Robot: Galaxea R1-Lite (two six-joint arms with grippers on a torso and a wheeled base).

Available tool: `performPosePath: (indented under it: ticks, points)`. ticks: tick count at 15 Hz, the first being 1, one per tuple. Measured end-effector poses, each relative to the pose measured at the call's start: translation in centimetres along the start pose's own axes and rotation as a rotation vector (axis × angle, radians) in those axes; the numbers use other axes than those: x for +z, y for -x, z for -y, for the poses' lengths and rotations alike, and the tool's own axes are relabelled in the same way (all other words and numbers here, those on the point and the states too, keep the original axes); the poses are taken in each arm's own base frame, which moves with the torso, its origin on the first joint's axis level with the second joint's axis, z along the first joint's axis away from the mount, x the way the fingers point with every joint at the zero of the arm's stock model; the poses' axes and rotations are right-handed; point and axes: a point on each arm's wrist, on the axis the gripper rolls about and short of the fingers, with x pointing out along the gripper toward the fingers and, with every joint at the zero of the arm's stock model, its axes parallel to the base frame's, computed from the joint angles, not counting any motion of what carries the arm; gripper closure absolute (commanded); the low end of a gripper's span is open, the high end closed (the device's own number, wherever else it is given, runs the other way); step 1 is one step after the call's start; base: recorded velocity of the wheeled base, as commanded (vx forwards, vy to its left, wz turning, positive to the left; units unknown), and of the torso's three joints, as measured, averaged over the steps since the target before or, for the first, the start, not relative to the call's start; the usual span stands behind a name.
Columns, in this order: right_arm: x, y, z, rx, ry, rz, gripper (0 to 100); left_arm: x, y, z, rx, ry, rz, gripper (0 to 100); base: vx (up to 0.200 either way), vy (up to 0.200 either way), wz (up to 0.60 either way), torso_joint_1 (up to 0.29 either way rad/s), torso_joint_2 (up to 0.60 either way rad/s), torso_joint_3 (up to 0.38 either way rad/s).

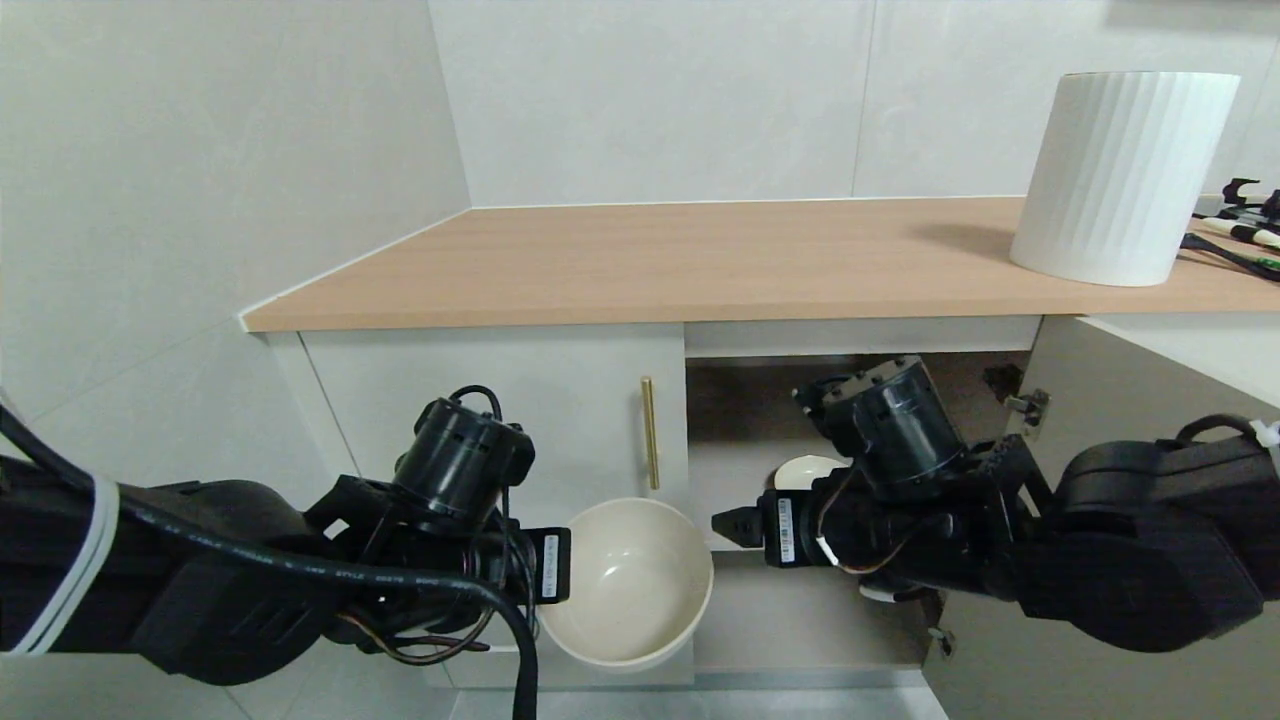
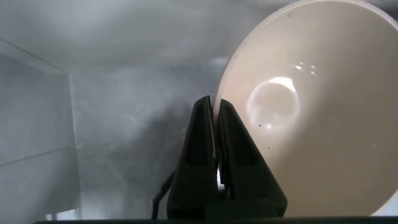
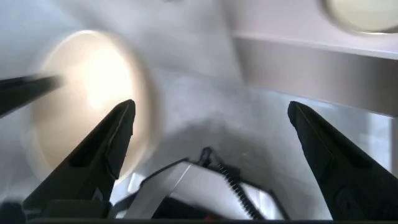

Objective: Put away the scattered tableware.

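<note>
A cream bowl (image 1: 625,585) hangs tipped on its side in front of the lower cabinet, its hollow facing me. My left gripper (image 1: 550,565) is shut on its rim; the left wrist view shows the fingers (image 2: 216,124) pinching the edge of the bowl (image 2: 311,112). My right gripper (image 1: 725,528) stands open just right of the bowl, pointing at it without touching. From the right wrist, the bowl (image 3: 87,106) lies beyond one finger of that gripper (image 3: 210,106). A second cream dish (image 1: 805,470) sits on the shelf inside the cabinet.
The cabinet's right door (image 1: 1150,350) stands open; the left door is closed, with a gold handle (image 1: 649,432). On the wooden countertop (image 1: 700,260) stands a white ribbed container (image 1: 1120,175), with utensils (image 1: 1240,230) at the far right.
</note>
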Motion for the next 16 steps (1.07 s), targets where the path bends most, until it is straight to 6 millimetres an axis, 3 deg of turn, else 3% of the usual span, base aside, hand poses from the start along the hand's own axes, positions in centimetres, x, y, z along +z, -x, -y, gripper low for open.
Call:
performPosePath:
  ticks: [4, 13, 14, 16]
  points:
    - [-1.5, -0.2, -1.4, 0.028, 0.037, -0.038, 0, -0.8, -0.2, 0.8, -0.011, -0.031, -0.022, 100, 0.0, 0.0, 0.0, 0.0, 0.0, 0.0]
    - [-3.3, -3.3, -1.4, -0.016, 0.053, -0.106, 0, -1.6, 0.2, 1.6, -0.025, -0.062, -0.027, 100, 0.0, 0.0, 0.0, 0.0, 0.0, 0.0]
    - [-3.5, -3.5, -1.3, -0.019, 0.054, -0.111, 100, -1.6, 0.2, 1.7, -0.027, -0.064, -0.027, 100, 0.0, 0.0, 0.0, 0.0, 0.0, 0.0]
    - [-3.6, -3.8, -1.3, -0.021, 0.047, -0.114, 100, -1.6, 0.3, 1.7, -0.028, -0.065, -0.027, 100, 0.0, 0.0, 0.0, 0.0, 0.0, 0.0]
